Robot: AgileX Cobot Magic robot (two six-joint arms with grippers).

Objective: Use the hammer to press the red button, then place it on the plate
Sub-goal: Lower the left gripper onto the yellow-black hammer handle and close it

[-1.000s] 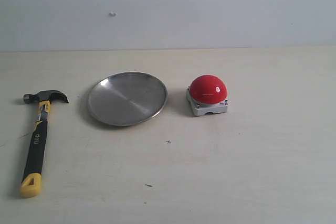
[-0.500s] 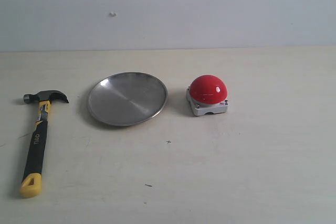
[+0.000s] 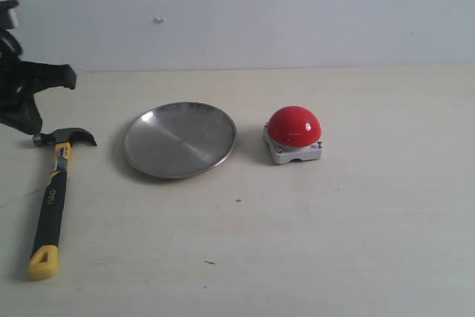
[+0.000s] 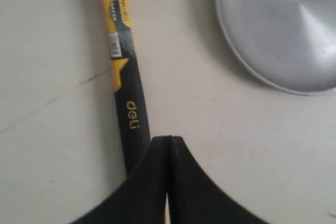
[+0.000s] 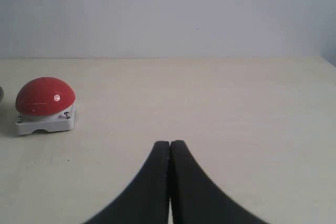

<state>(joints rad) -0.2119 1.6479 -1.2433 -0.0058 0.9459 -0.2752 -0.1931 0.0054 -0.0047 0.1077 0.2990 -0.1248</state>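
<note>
- Black-and-yellow hammer (image 3: 50, 202) lies flat on the desk (image 3: 334, 243), far left, head toward the wall.
- Silver plate (image 3: 180, 139) sits just right of the hammer's head; red button (image 3: 295, 125) is right of the plate, not touching it.
- Your L hand (image 4: 168, 140): fingers pressed together, nothing held, above the hammer's handle.
- Your R hand (image 5: 169, 143): fingers also together, nothing held, well apart from the button.

A plain pale grey wall (image 3: 297, 12) fills the top of the frame, with one small mark (image 3: 159, 20) at upper left. Below it lies a beige counter (image 3: 334, 243), evenly lit, with a few dark specks (image 3: 238, 200).
</note>
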